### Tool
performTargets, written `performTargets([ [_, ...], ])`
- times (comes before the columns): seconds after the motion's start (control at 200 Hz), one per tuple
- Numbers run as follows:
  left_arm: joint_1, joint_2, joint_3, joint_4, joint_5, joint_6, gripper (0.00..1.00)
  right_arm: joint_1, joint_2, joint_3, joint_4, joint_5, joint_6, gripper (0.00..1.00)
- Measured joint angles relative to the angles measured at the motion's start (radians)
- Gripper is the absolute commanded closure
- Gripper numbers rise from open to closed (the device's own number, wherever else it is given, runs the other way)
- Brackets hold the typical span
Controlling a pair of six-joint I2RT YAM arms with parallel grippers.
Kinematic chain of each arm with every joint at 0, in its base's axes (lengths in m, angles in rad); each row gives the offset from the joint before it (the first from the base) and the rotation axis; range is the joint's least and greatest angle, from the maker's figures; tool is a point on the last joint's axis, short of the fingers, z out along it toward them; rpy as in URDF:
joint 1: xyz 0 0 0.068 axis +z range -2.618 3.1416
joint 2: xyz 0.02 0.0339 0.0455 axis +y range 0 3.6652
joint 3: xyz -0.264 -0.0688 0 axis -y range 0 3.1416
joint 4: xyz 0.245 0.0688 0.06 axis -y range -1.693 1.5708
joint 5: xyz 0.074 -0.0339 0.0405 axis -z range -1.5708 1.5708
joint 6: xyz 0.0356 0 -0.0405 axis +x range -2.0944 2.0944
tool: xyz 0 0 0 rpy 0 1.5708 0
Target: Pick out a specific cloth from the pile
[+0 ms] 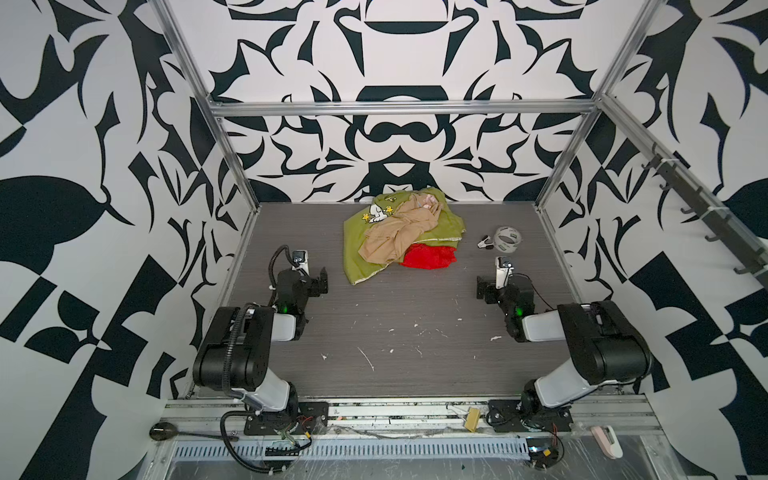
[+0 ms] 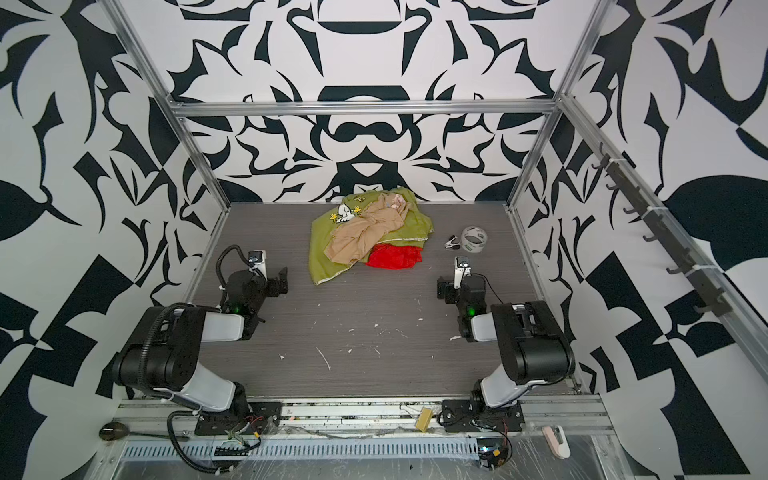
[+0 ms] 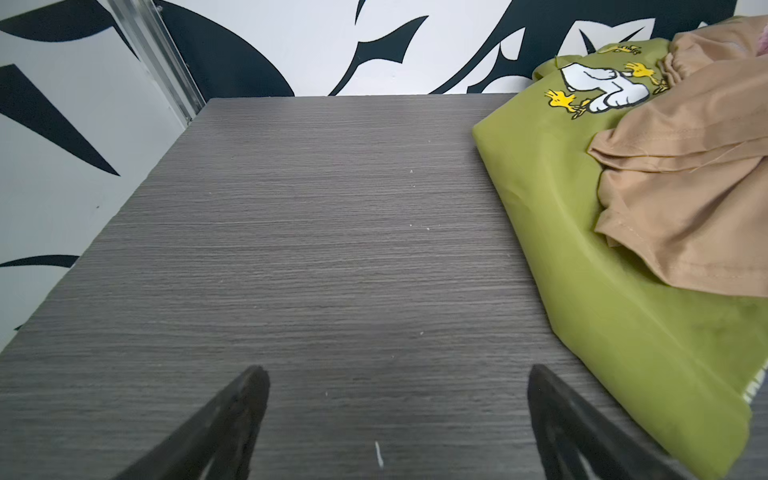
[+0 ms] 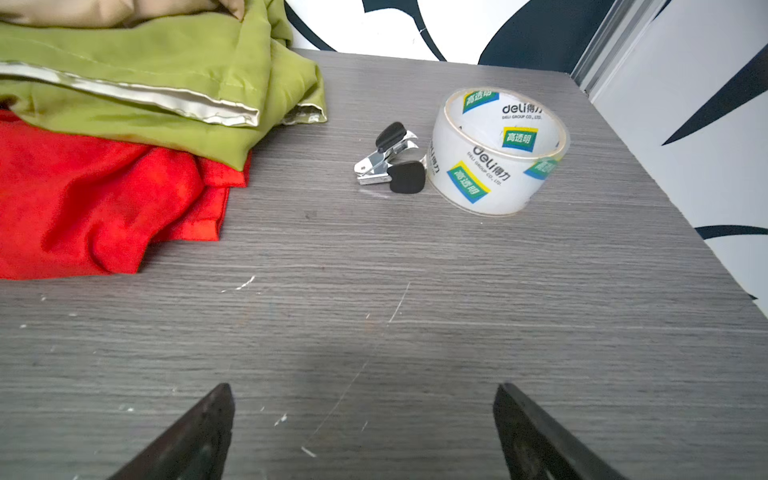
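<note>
There are three cloths on the grey table (image 1: 395,332), and together they make one pile (image 1: 376,239) near the far wall. The olive-green cloth (image 1: 357,249) with the cartoon dog is the widest. One tan cloth (image 1: 395,237) lies crumpled on top of it. One red cloth (image 1: 428,257) is at the near right side of the pile. Its far edge is tucked under the green and the tan cloth, and the rest of it lies bare on the table. In the right wrist view a folded green layer rests on the red fabric (image 4: 83,208).

To the right of the pile, apart from it, there are one roll of clear tape (image 1: 508,239) and one small staple remover (image 1: 484,242). These two touch each other, or almost.

There are two arms, each with one gripper. Both arms are folded. The elbows stand high over the near edge of the table, and the forearms reach forward and down. The left gripper (image 3: 395,374) is low over bare table, to the near left of the pile, just beside the green cloth's edge. Its jaws are spread wide and nothing is between them. The right gripper (image 4: 361,390) is low over bare table to the near right of the pile, apart from the red cloth. Its jaws are also spread wide and they hold nothing. Both grippers point toward the far wall.
</note>
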Motion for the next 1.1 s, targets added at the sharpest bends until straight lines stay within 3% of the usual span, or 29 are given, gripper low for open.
performTargets([
  [1.1, 0.0, 0.0, 0.0, 0.0, 0.007, 0.0, 0.01, -0.011, 0.0, 0.0, 0.0, -0.029, 0.003, 0.01],
])
